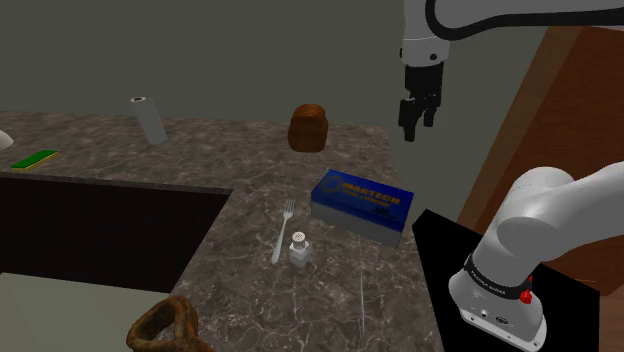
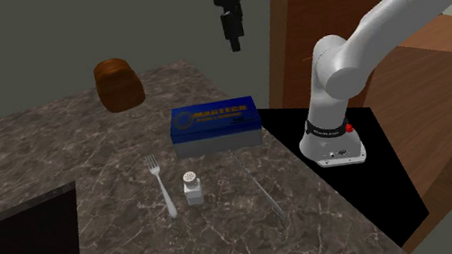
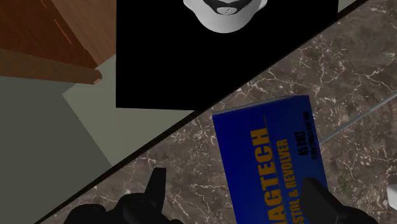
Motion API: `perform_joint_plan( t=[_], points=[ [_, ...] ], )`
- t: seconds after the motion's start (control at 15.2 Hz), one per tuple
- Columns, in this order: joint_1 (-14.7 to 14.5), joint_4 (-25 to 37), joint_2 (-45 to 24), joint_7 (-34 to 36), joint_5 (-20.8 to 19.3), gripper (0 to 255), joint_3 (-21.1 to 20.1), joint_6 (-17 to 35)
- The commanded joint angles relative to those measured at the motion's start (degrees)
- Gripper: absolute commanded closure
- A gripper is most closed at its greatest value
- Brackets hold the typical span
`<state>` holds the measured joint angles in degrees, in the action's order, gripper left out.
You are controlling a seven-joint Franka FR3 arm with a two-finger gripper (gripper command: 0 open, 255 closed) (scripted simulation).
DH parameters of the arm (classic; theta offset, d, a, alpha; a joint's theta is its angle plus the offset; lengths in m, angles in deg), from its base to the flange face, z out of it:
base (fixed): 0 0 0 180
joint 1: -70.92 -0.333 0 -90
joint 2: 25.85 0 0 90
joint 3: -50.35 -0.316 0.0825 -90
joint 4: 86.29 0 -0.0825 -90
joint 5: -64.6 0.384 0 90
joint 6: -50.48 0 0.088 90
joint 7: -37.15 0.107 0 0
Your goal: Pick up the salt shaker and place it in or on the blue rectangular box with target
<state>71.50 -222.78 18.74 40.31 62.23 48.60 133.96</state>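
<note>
Two fingers (image 3: 154,186) of the tool (image 1: 417,115) stand wide apart with nothing between them. The tool hangs high above the desk (image 1: 250,295), roughly over the box (image 1: 361,203). This blue box lies flat on the dark marbled desk, just beside the black stand (image 1: 445,250). The shaker (image 1: 299,249) stands upright on the desk near the box, to its lower left in the shoulder view, untouched. A fork (image 1: 283,228) lies just beside the shaker. A brown loaf (image 1: 308,127) sits farther back.
</note>
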Motion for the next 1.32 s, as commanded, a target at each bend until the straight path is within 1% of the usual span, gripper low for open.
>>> perform_joint_plan(
  t=[0.0,0.33,0.59,0.92,1.25],
  points=[
    [0.0,0.0,0.0,0.0,0.0,0,0.0,0.0],
    [-2.9,-4.2,-1.2,4.0,3.7,0,-5.2,7.7],
    [-5.2,-6.5,-3.6,7.2,6.2,0,-9.5,14.2],
    [-7.6,-7.7,-8.5,11.3,8.5,0,-15.2,22.7],
    [-9.1,-7.2,-15.2,15.9,9.1,0,-21.3,31.2]
  ],
)
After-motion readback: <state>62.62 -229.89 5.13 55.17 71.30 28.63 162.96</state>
